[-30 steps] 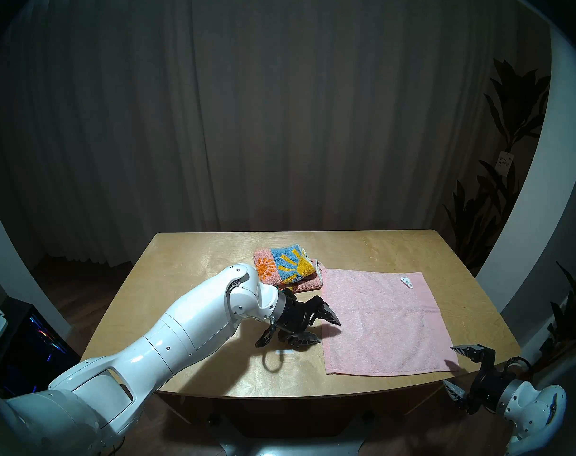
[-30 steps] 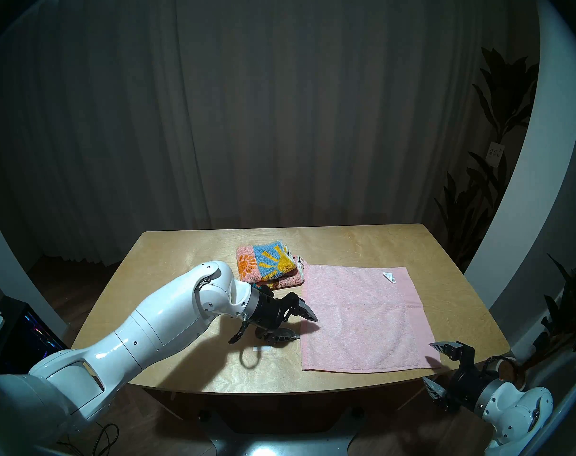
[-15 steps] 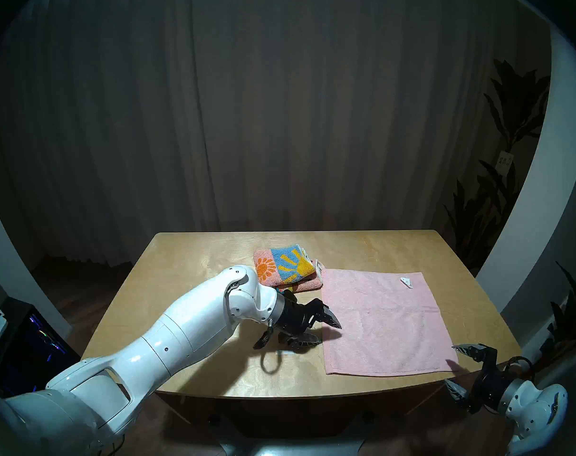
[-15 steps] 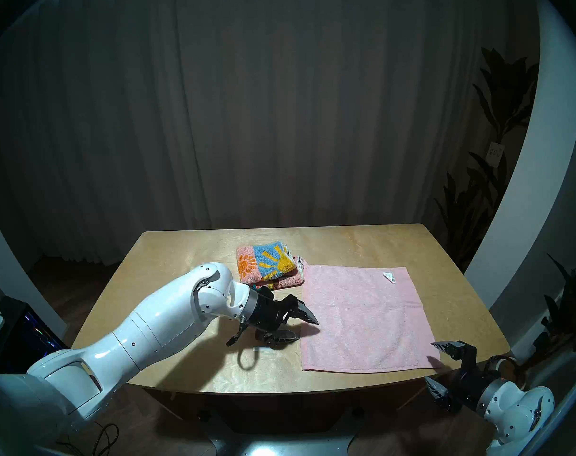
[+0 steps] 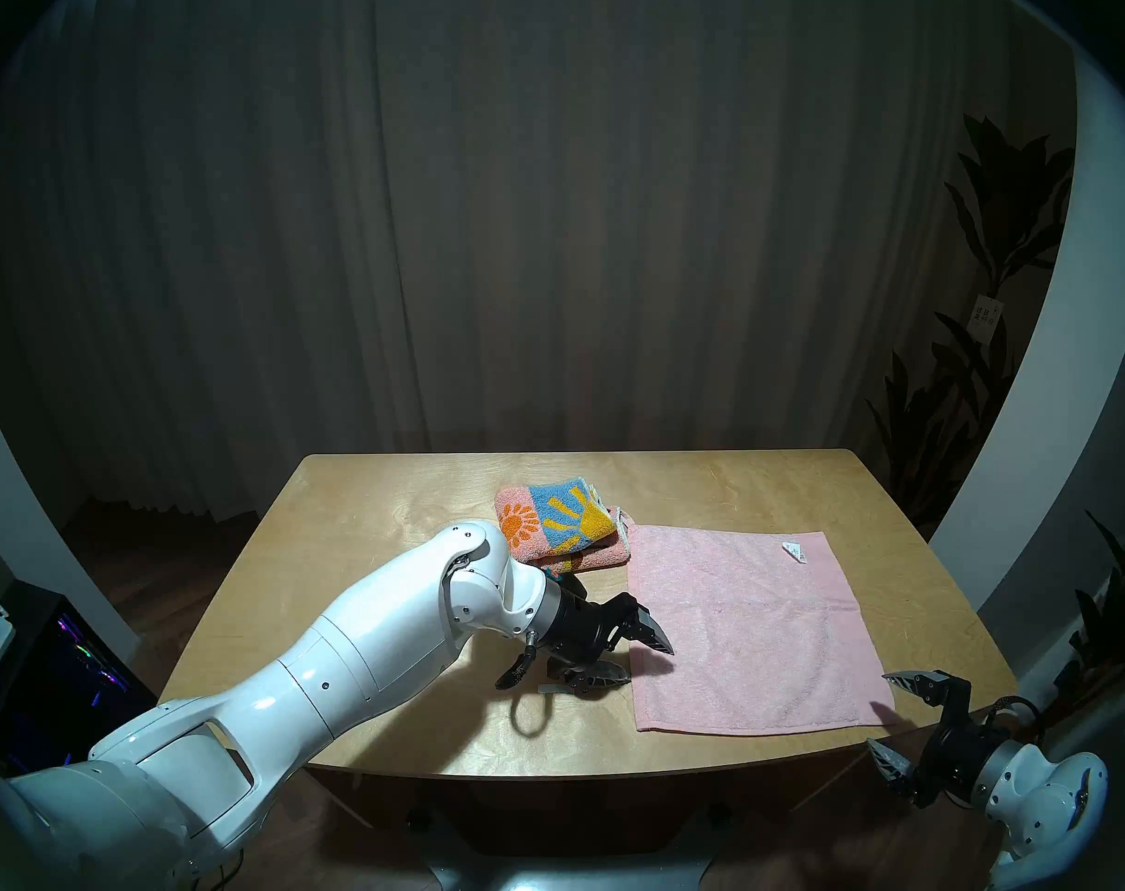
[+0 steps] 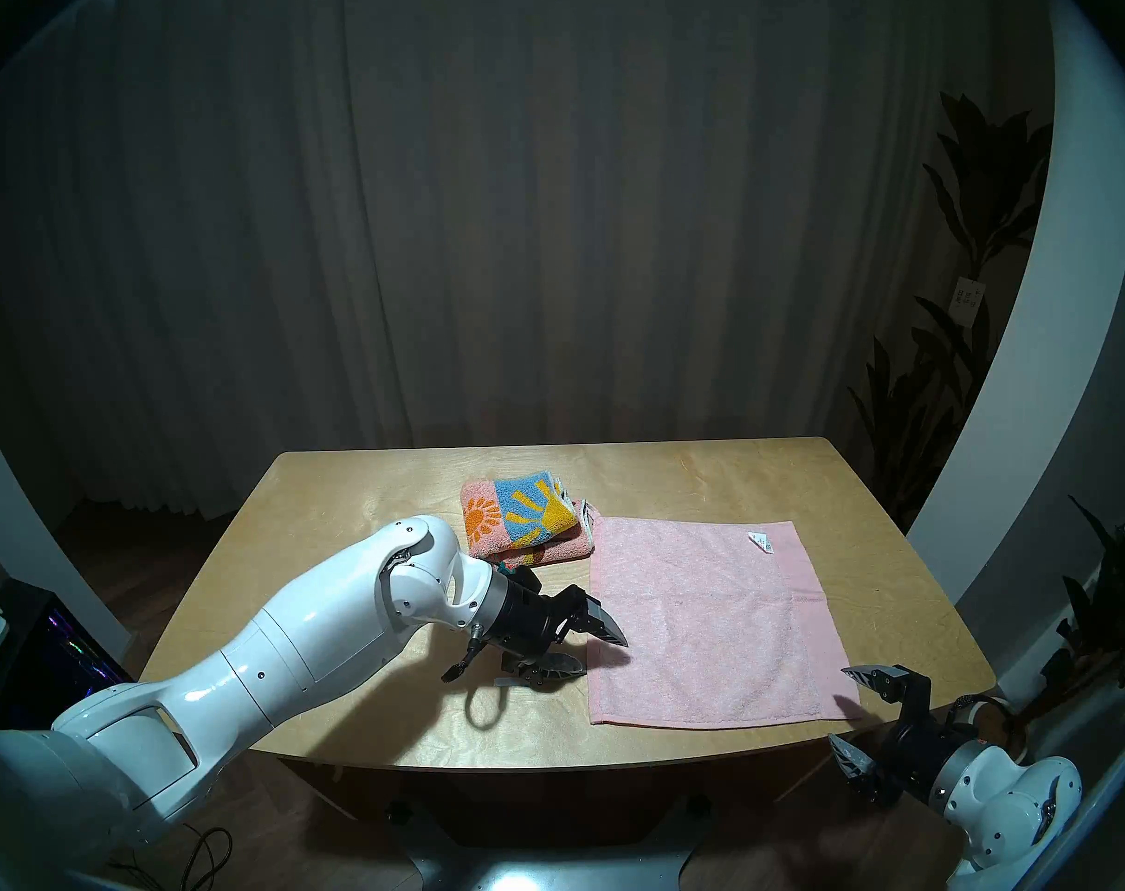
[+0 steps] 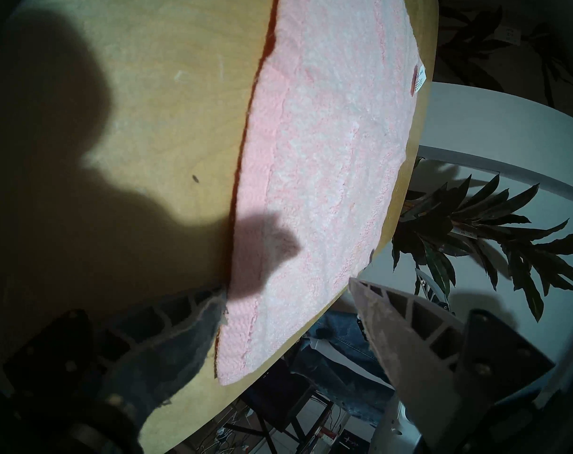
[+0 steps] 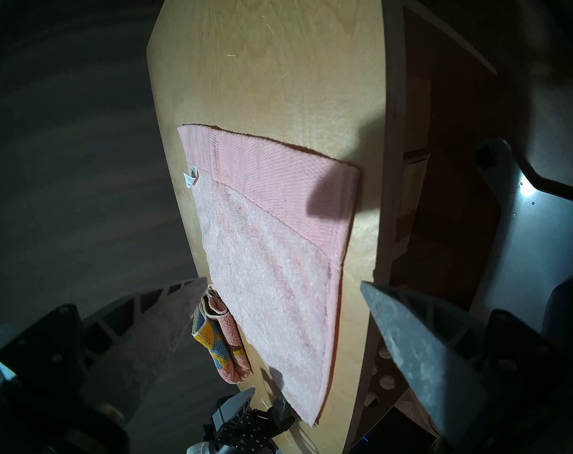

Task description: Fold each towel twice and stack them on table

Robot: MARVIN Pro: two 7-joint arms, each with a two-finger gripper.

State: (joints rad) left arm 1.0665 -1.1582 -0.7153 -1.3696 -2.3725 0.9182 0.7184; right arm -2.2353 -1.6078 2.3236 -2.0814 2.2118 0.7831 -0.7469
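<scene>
The sunflower towel (image 5: 557, 526) lies folded at the middle of the table (image 5: 386, 549); it also shows in the right wrist view (image 8: 223, 351). The plain pink towel (image 5: 753, 626) lies flat and unfolded to its right, white tag (image 5: 793, 551) at the far right corner. My left gripper (image 5: 647, 663) is open at the pink towel's left edge (image 7: 242, 168): the lower finger (image 7: 193, 325) rests on the wood beside the edge, the upper finger (image 7: 409, 315) hangs over the towel. My right gripper (image 5: 877, 711) is open and empty, just off the table's front right, by the towel's near right corner (image 8: 347, 188).
A white tape mark (image 5: 547, 689) lies half under my left gripper. Leafy plants (image 5: 997, 227) stand right of the table, a lit computer case (image 5: 65, 665) on the floor at the left. A dark curtain hangs behind.
My left gripper has moved slightly toward the table's front along the pink towel's left edge, still open. The right gripper and both towels have hardly moved.
</scene>
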